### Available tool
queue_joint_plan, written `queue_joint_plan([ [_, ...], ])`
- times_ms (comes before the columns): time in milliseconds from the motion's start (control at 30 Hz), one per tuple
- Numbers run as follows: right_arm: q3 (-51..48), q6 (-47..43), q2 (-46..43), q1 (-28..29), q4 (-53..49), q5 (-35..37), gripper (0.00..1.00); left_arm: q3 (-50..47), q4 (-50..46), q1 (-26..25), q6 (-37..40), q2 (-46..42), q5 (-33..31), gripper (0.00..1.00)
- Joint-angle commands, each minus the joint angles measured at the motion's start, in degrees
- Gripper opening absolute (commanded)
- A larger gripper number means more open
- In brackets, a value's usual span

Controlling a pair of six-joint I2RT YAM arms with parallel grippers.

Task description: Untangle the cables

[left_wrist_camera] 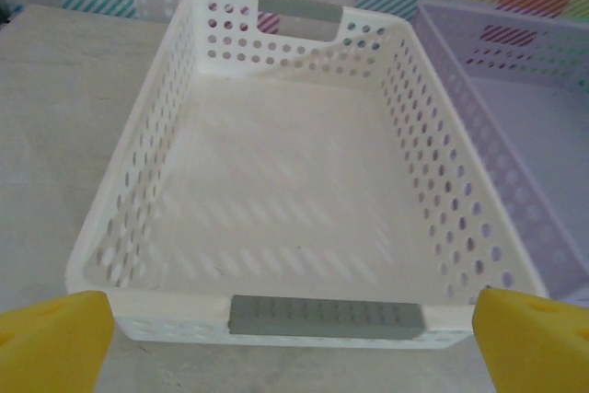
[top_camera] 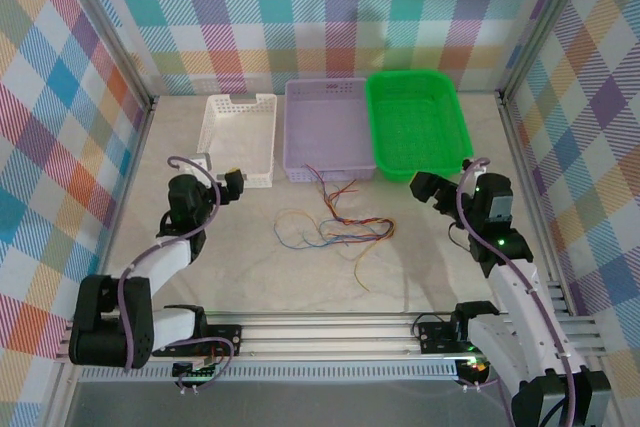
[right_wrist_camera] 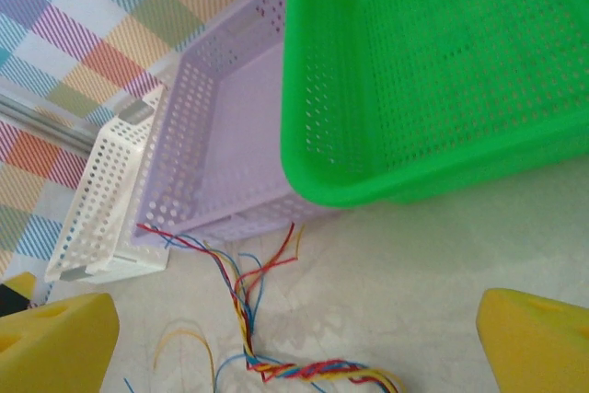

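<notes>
The cables (top_camera: 335, 222) lie in a twisted bunch of red, blue and yellow strands on the table, just in front of the purple basket. In the right wrist view the cables (right_wrist_camera: 241, 301) run from the basket's corner down into a braided knot at the bottom edge. My left gripper (top_camera: 232, 184) hovers at the white basket's near end, open, with its yellow fingertips (left_wrist_camera: 51, 342) wide apart and nothing between them. My right gripper (top_camera: 422, 187) hangs open right of the bunch, near the green basket's front corner, its yellow fingertips (right_wrist_camera: 538, 342) spread and empty.
Three baskets stand in a row at the back: a white basket (top_camera: 213, 132), a purple basket (top_camera: 295, 142) and a green basket (top_camera: 385, 152). Metal frame posts and checked walls close in both sides. Bare table lies between the bunch and the arm bases.
</notes>
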Motion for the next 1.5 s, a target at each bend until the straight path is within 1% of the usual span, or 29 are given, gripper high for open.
queue_joint_plan([
  [0, 1.4, -0.2, -0.5, 1.1, -4.3, -0.2, 1.0, 2.2, -7.5, -0.4, -5.0, -6.4, 3.3, 1.0],
  [67, 1.9, -0.4, 0.5, 2.2, -5.9, 0.1, 1.0, 3.5, -13.0, -0.6, -9.1, -11.8, 2.3, 1.0],
  [133, 2.1, -0.2, 1.7, 3.8, -7.2, 0.9, 1.0, 7.1, -21.7, -0.7, -11.2, -15.7, 1.4, 1.0],
  [200, 2.1, 0.2, 2.8, 6.0, -7.7, 1.7, 1.0, 10.9, -29.1, -0.9, -11.6, -18.0, 3.4, 1.0],
  [267, 1.9, 0.7, 3.8, 8.8, -7.9, 2.8, 1.0, 12.3, -31.9, -1.1, -13.5, -20.1, 5.6, 1.0],
  [367, 2.3, 0.8, 5.3, 13.4, -8.5, 6.4, 1.0, 11.9, -33.4, -1.2, -22.5, -22.8, 6.7, 1.0],
  [400, 2.4, 0.9, 6.0, 15.0, -8.8, 7.6, 1.0, 12.2, -36.3, -1.4, -25.0, -23.9, 6.3, 1.0],
  [500, 2.7, 1.2, 8.5, 18.0, -9.2, 10.5, 1.0, 13.3, -46.9, -2.2, -34.4, -27.0, -1.8, 1.0],
  [633, 2.1, 1.7, 12.3, 19.6, -9.2, 13.4, 0.98, 14.0, -46.2, -3.6, -32.0, -29.1, 2.8, 1.0],
  [700, 1.9, 1.9, 14.1, 20.7, -9.6, 15.8, 0.97, 14.4, -47.3, -4.3, -31.1, -29.2, 2.4, 1.0],
  [833, 1.3, 2.9, 16.8, 22.4, -9.8, 20.4, 0.93, 16.4, -51.9, -5.1, -29.2, -29.0, -0.7, 1.0],
  [900, 0.8, 3.1, 17.6, 22.8, -8.6, 20.9, 0.88, 16.7, -52.9, -5.3, -29.2, -28.7, -0.3, 1.0],
  [1033, 0.0, 3.0, 20.5, 23.5, -7.4, 21.7, 0.79, 17.9, -54.5, -5.2, -29.5, -26.6, 3.5, 1.0],
  [1167, -1.1, 2.9, 22.9, 24.1, -5.8, 21.7, 0.68, 19.5, -56.5, -5.2, -29.5, -24.2, 4.9, 1.0],
  [1300, -2.5, 3.2, 23.7, 24.8, -3.3, 21.8, 0.65, 19.4, -55.9, -5.2, -30.1, -23.2, 6.7, 1.0],
  [1467, -2.6, 3.1, 27.3, 25.1, -0.9, 23.6, 0.6, 18.8, -54.9, -5.2, -31.4, -22.6, 8.2, 1.0],
])
